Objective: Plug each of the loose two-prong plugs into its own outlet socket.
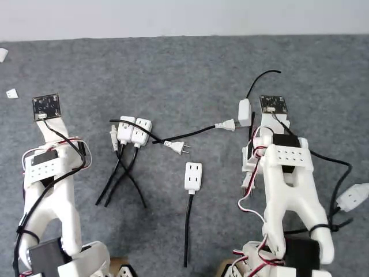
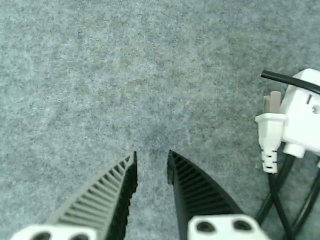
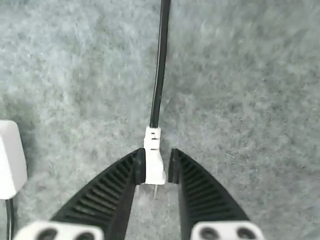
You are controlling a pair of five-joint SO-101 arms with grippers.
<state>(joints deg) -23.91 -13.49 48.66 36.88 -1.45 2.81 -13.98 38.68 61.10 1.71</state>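
Observation:
My right gripper (image 3: 156,155) is open around a white two-prong plug (image 3: 154,162), whose prongs point back toward the wrist while its black cord (image 3: 159,65) runs straight away. In the high view that plug (image 1: 226,124) lies just left of the right arm (image 1: 285,161), beside a white outlet (image 1: 244,111). A second loose plug (image 1: 179,147) lies mid-table. A third plug (image 2: 270,135) rests against a pair of white outlets (image 1: 134,131). My left gripper (image 2: 151,157) hovers open over bare carpet, left of that plug, holding nothing.
A single white outlet (image 1: 193,176) lies centre with its cord trailing toward the front edge. Another white outlet (image 1: 353,196) sits at the far right. Black cords (image 1: 121,179) cross below the outlet pair. Grey carpet (image 1: 173,69) stretches to the back.

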